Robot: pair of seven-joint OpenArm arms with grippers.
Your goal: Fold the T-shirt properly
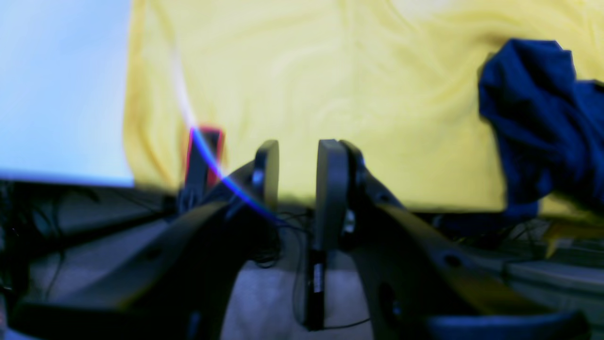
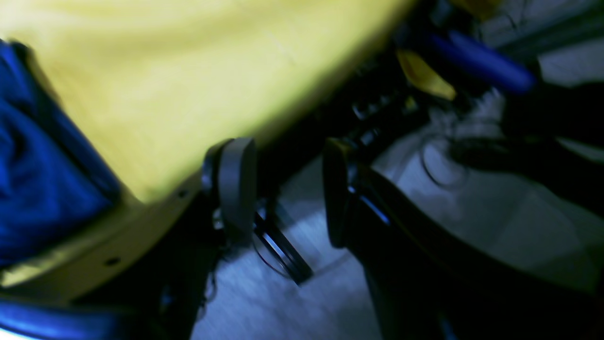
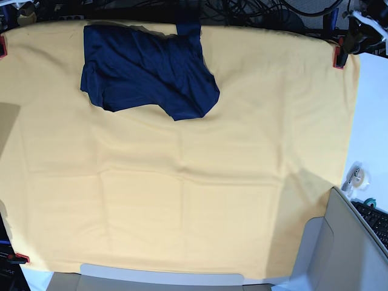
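Seemingly, blur hides the T-shirt (image 3: 148, 76)'s folds at both wrists.

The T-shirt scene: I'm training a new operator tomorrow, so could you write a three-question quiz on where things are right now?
1. True or false: the T-shirt lies spread flat with both sleeves straight out.
2. Multiple choice: in the base view, the T-shirt sits on which part of the yellow cloth? A) far edge, left of centre B) dead centre C) near right corner
3. Short answer: is either the left gripper or the right gripper holding fabric?

Key
1. False: it lies bunched and crumpled.
2. A
3. No: both show a gap between the fingers with nothing in it, off the table edge.
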